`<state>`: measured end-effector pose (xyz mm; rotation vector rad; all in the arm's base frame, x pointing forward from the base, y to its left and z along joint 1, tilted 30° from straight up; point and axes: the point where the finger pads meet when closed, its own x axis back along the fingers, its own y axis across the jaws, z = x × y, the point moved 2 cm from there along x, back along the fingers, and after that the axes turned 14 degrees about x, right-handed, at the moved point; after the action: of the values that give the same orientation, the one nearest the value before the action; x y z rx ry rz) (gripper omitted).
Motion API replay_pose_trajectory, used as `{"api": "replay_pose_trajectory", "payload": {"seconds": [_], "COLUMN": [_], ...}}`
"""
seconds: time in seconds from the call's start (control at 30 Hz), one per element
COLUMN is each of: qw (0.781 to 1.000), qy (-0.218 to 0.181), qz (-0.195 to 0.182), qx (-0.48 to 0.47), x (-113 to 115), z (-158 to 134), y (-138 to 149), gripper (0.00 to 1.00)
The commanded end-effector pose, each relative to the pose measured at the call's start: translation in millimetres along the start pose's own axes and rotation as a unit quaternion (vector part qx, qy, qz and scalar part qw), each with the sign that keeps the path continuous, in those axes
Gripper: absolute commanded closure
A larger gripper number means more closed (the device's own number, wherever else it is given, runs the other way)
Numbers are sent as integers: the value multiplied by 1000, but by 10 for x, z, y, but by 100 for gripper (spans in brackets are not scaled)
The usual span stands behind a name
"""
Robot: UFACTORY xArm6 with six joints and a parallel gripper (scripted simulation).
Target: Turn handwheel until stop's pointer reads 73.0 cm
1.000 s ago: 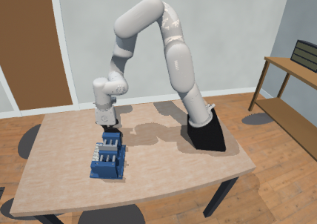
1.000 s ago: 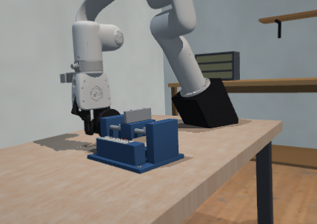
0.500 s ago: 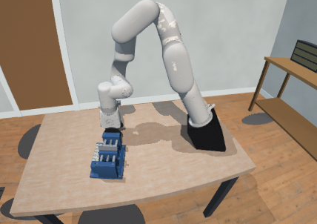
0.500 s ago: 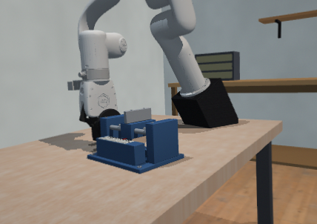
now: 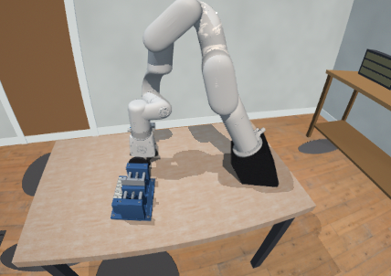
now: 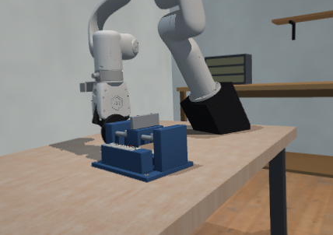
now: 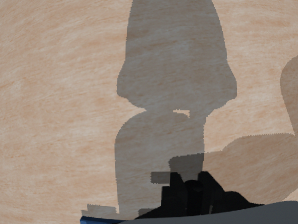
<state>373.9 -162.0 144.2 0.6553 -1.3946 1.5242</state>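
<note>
The blue stop fixture stands on the table's left part, and also shows in the side view. Its dark handwheel sits at the far end, behind the blue end block. A grey stop block rides on two rods above a white scale strip. The reading is too small to tell. My gripper hangs straight down at the wheel and is shut on the handwheel's grip.
The arm's black base stands on the table's right part. A wooden shelf with a dark box is off the table to the right.
</note>
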Motion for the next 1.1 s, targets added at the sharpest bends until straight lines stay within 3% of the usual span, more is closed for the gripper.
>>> {"api": "replay_pose_trajectory", "payload": {"seconds": [0.0, 1.07], "qw": [1000, 1000], "qy": [0, 0], "qz": [0, 0], "qx": [0, 0], "x": [34, 428], "z": [-9, -13], "y": [34, 53], "gripper": [94, 94]}}
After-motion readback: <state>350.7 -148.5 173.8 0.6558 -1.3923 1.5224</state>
